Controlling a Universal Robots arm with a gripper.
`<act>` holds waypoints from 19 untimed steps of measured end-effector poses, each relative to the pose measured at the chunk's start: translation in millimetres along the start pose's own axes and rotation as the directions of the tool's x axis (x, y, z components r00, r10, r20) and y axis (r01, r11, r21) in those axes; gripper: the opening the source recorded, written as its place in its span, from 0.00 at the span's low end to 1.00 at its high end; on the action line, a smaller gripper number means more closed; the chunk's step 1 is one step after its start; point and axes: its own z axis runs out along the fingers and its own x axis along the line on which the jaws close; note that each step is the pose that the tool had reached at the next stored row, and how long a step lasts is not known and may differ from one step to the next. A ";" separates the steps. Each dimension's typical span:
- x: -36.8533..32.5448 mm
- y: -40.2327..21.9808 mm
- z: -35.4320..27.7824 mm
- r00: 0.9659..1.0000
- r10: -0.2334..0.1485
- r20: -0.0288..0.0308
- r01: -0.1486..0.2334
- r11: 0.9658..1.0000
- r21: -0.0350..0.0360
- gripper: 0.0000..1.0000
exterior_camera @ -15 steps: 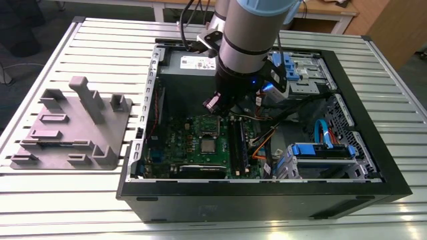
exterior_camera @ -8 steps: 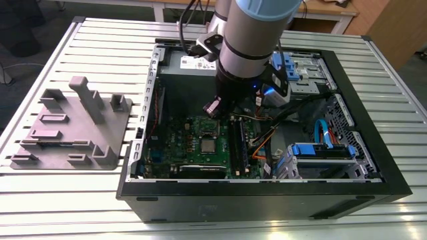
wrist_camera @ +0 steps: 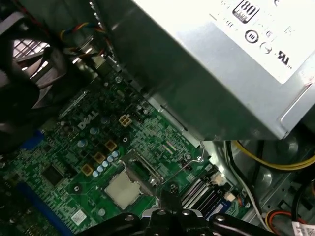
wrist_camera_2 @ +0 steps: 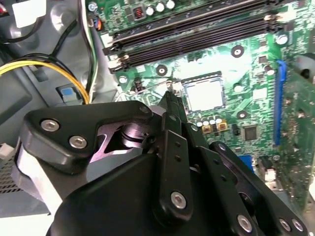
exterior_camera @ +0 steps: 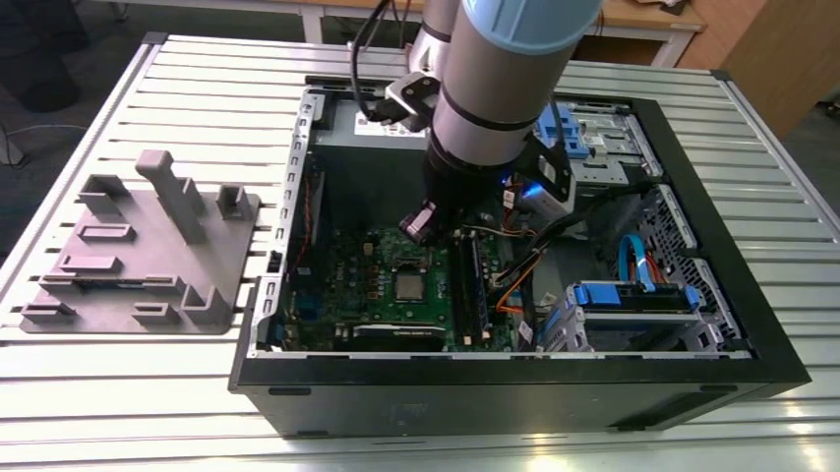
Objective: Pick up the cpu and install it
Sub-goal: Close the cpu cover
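One cpu (wrist_camera_2: pixel 205 95) seated on one green motherboard (exterior_camera: pixel 354 265), one claw (wrist_camera_2: pixel 170 98) just beside

On the grey metal box (wrist_camera: pixel 197 73) I see a pale label (wrist_camera: pixel 261 29) with black print and round symbols. The green circuit board (wrist_camera: pixel 64 147) carries a white printed word and a small white sticker (wrist_camera: pixel 78 215), too fine to read.

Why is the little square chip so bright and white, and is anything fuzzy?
In the second wrist view, light glares off the cpu, washing its top nearly white, and the gripper up close looks soft. In the first wrist view, the cpu is paler and duller, while the silver box above shines. In the exterior view, the case interior is shadowed.
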 end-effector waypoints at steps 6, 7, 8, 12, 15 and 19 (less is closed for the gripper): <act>4.8 -5.0 -0.8 1.000 -0.004 -0.001 0.004 1.000 0.000 0.11; 4.8 -5.0 -0.8 1.000 -0.005 -0.001 0.005 1.000 0.000 0.11; 4.8 -5.0 -0.8 1.000 -0.005 -0.001 0.005 1.000 0.000 0.11; 4.8 -5.0 -0.8 1.000 -0.005 -0.001 0.005 1.000 0.000 0.11; 4.7 -5.0 -1.6 1.000 -0.007 -0.001 0.007 1.000 0.000 0.11; 4.7 -4.9 -1.7 1.000 -0.007 -0.001 0.007 1.000 0.000 0.11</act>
